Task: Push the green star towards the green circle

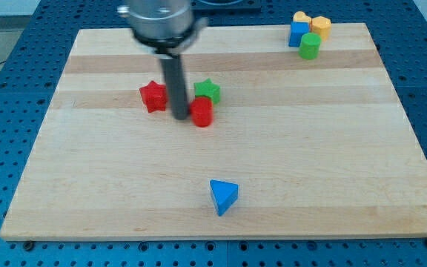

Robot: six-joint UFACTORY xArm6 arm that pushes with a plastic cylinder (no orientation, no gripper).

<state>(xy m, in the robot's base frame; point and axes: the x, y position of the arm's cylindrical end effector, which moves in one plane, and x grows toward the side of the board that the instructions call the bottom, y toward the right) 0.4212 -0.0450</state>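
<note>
My tip [180,117] is resting on the surface [110,185], and this tool is a plain rod with nothing to open or close, so it is holding nothing. It is sitting between three blocks: the red star [153,96] is lying just to its left in the view, the red cylinder [202,113] is touching or nearly touching it on its right, and the green star [207,90] is standing just up and to the right of it, against the red cylinder. The green circle [310,46] is waiting well away towards the view's top right, under a blue block [299,33] and two yellow blocks [311,21]. A blue triangle [223,196] is lying far below the tool. The push is looking barely begun: nearly the whole stretch to the green circle is remaining.
</note>
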